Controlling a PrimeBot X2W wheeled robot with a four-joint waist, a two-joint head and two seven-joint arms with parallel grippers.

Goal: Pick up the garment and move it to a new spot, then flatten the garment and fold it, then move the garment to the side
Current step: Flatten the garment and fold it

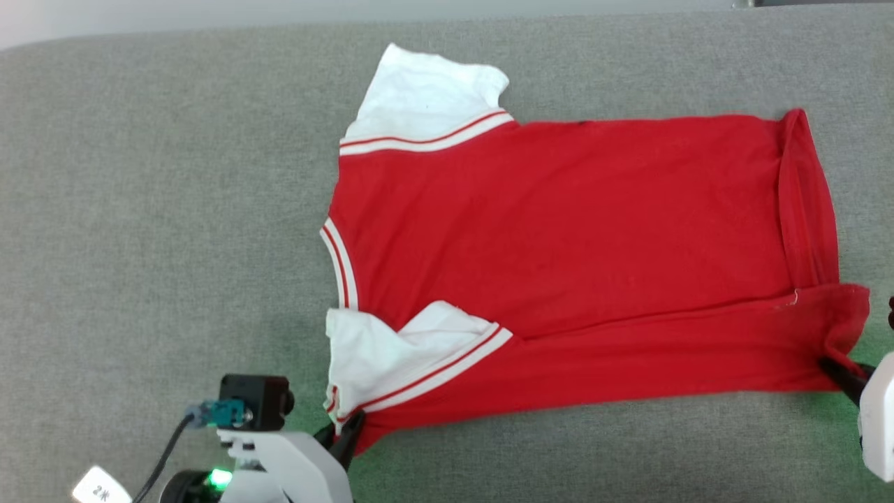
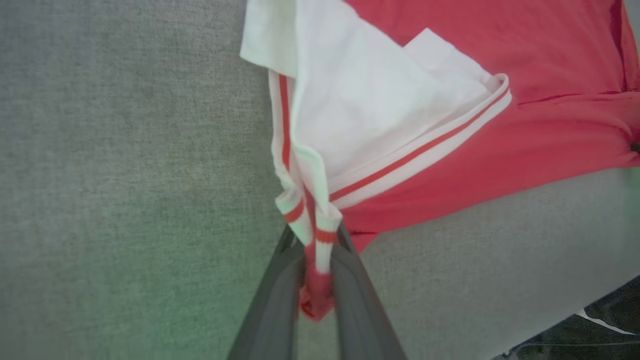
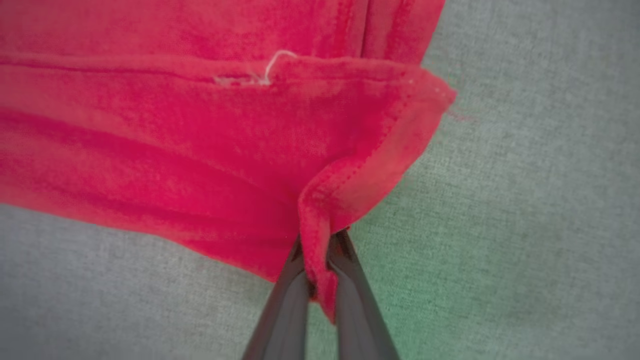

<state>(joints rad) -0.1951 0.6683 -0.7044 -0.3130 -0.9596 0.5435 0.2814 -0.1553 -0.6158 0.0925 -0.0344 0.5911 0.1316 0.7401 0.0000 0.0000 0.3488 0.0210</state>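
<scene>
The garment (image 1: pixel 559 251) is a red T-shirt with white striped-trim sleeves, lying spread on the grey surface with its plain side up, neck to the left and hem to the right. My left gripper (image 1: pixel 347 431) is shut on the near sleeve's striped cuff and the red cloth under it; in the left wrist view the garment (image 2: pixel 425 115) bunches between the left gripper (image 2: pixel 316 250) and its dark fingers (image 2: pixel 280 295). My right gripper (image 1: pixel 834 367) is shut on the near hem corner; in the right wrist view a fold of the garment (image 3: pixel 225 140) sits pinched in the right gripper (image 3: pixel 316 245).
The grey fabric-covered table (image 1: pixel 154 223) stretches wide to the left and in front of the shirt. Its far edge (image 1: pixel 209 31) runs along the top of the head view. A dark floor patch (image 2: pixel 600 325) shows past the table's edge in the left wrist view.
</scene>
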